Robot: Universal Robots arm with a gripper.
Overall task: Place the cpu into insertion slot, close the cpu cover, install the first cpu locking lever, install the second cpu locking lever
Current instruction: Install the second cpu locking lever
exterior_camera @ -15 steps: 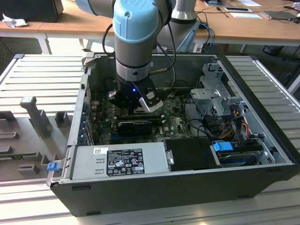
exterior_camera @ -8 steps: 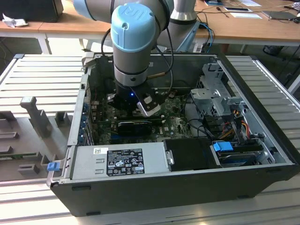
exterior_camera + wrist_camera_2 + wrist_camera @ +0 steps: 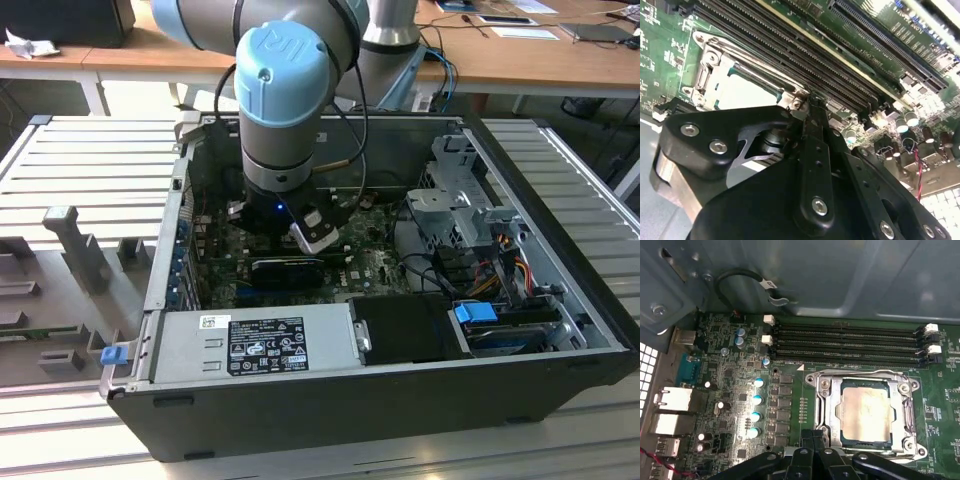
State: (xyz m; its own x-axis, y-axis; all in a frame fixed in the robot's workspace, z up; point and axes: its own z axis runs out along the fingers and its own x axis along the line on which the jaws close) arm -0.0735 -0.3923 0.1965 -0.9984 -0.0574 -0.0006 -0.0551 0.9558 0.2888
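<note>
First wrist view looks down on the green motherboard [image 3: 730,405], where the cpu [image 3: 866,411] lies flat in its socket, its silver top showing through the window of the cpu cover [image 3: 830,412], which lies shut around it. Black memory slots [image 3: 845,347] run just beside the socket. The gripper [image 3: 812,450] hangs at the socket's edge with its fingertips pressed together, holding nothing. From the exterior view, the arm [image 3: 285,100] reaches down into the open computer case [image 3: 560,250].

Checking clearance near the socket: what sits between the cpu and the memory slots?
In the first wrist view, the cpu cover's metal edge and a thin lever wire lie between the cpu and the memory slots, then a strip of green board.
</note>
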